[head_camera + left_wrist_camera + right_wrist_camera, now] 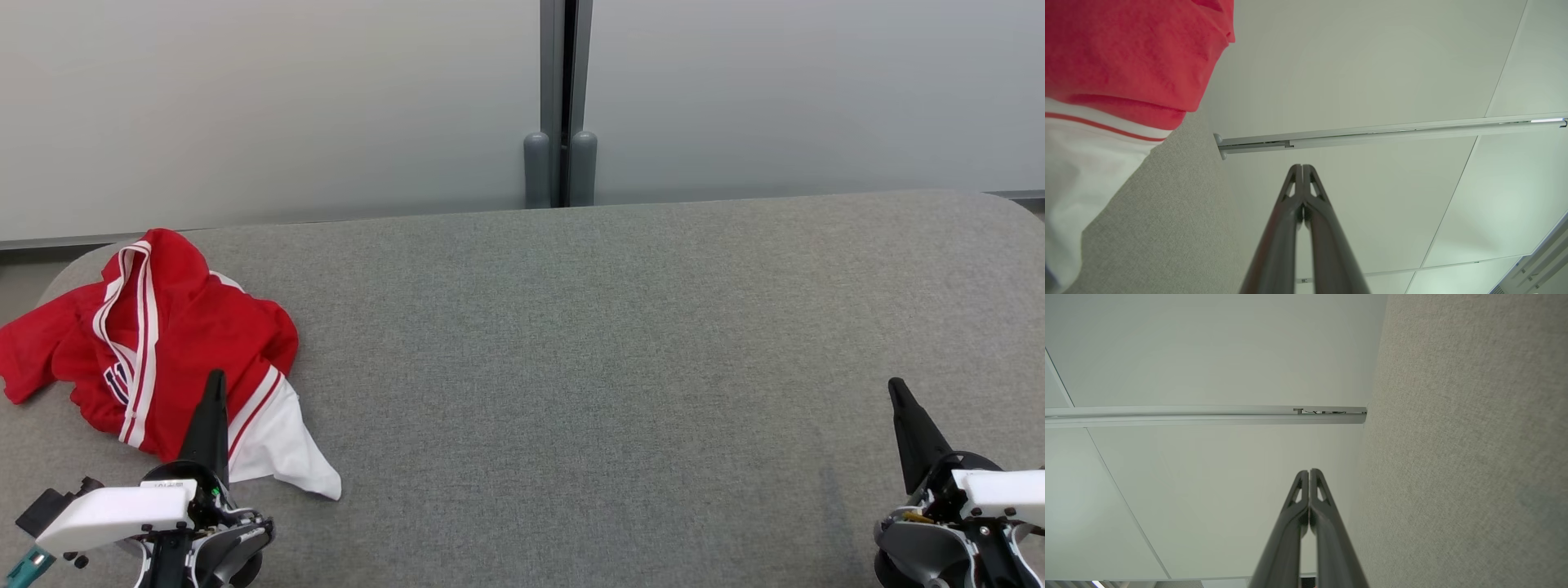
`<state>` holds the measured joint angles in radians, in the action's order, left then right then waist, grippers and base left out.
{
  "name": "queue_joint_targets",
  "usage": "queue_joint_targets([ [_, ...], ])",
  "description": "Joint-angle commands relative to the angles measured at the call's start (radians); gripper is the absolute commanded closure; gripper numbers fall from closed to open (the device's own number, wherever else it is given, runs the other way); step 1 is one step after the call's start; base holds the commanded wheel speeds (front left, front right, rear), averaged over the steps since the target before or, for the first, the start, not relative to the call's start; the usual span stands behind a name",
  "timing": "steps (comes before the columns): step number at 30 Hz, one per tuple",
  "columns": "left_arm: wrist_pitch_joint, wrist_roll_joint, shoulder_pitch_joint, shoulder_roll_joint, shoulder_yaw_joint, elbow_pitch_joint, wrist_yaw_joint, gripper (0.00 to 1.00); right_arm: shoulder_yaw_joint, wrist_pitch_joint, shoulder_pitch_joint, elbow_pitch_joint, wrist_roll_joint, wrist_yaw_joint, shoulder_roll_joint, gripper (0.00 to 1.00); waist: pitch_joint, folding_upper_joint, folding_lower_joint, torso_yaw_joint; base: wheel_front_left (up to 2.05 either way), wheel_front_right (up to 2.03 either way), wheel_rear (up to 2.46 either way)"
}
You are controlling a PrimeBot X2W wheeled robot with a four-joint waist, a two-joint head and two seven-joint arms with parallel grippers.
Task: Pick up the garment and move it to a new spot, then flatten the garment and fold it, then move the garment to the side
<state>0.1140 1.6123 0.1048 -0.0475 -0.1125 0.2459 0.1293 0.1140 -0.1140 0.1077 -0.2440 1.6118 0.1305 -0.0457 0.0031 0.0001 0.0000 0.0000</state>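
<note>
A crumpled red garment [175, 343] with white and dark stripes and a white panel lies at the left end of the grey table [588, 367]. My left gripper [215, 377] stands shut at the lower left, its dark tip showing in front of the garment's near edge, with nothing between its fingers. In the left wrist view the garment [1126, 53] fills the upper left beside the shut gripper [1302, 166]. My right gripper [896, 384] is shut and empty at the lower right, far from the garment. The right wrist view shows the shut gripper [1309, 472] beside the table [1466, 457].
The grey fabric-covered table has rounded corners and a pale wall [286, 106] right behind its far edge. A grey post [560, 98] divides the wall panels at the middle. Bare table surface stretches from the garment to the right end.
</note>
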Motion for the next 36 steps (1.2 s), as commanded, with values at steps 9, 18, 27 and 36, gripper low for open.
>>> queue_joint_targets([
  [9,0.000,0.000,-0.001,0.000,0.000,0.003,0.000,0.00,0.000,0.000,-0.002,-0.003,0.000,0.000,0.001,0.00,0.000,-0.0001,0.0000,0.000,0.00,0.00,0.00],
  [18,-0.035,-0.016,-0.037,0.007,0.027,0.002,0.000,0.00,-0.029,0.035,-0.027,-0.003,-0.023,0.000,0.007,0.00,0.001,-0.0001,0.0000,-0.001,0.00,0.00,0.00],
  [27,-0.078,-0.112,-0.055,0.005,0.042,-0.014,0.000,0.00,-0.064,0.078,-0.030,0.026,-0.186,0.000,-0.002,0.00,0.001,-0.0001,0.0000,-0.004,0.00,0.00,0.00],
  [36,-0.117,-0.273,-0.066,0.003,0.060,-0.041,-0.015,0.00,-0.103,0.117,-0.029,0.063,-0.414,0.000,-0.021,0.00,0.000,-0.0001,0.0000,-0.003,0.00,0.00,0.00],
])
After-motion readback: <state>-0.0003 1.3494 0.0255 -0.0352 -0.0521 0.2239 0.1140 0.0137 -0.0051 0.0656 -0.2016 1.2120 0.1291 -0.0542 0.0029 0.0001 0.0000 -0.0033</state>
